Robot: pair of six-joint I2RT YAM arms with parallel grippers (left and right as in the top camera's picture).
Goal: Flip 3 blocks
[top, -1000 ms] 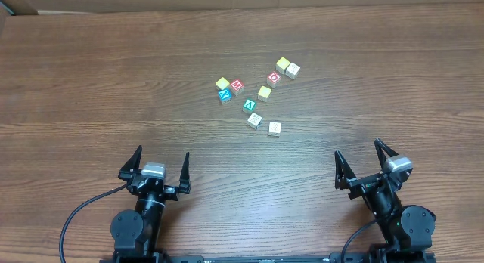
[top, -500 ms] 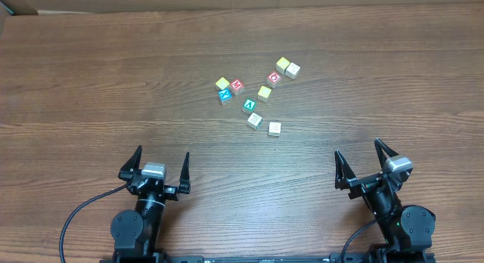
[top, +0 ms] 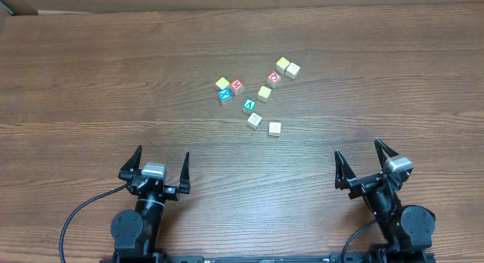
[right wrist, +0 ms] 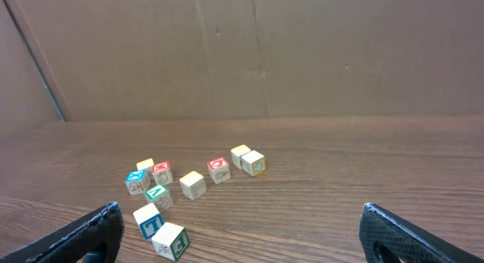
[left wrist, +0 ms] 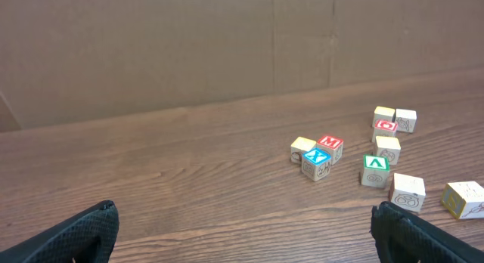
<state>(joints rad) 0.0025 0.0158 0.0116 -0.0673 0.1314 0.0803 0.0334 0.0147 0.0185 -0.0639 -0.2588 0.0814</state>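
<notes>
Nothing moved: both jaws gape wide, empty; small square-edged wooden blocks [top: 249, 106] dot grained tabletop [top: 91, 81].

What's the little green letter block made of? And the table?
The green-topped block looks like pale wood, its top painted green and white, its sides left pale. The table looks like brown wood or a wood-look laminate: streaky grain lines show, but which, I cannot tell.

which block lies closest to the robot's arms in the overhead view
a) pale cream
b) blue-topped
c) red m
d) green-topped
a: the pale cream block is the lowest one in the overhead view, nearer the arms than the green-topped block.
</notes>
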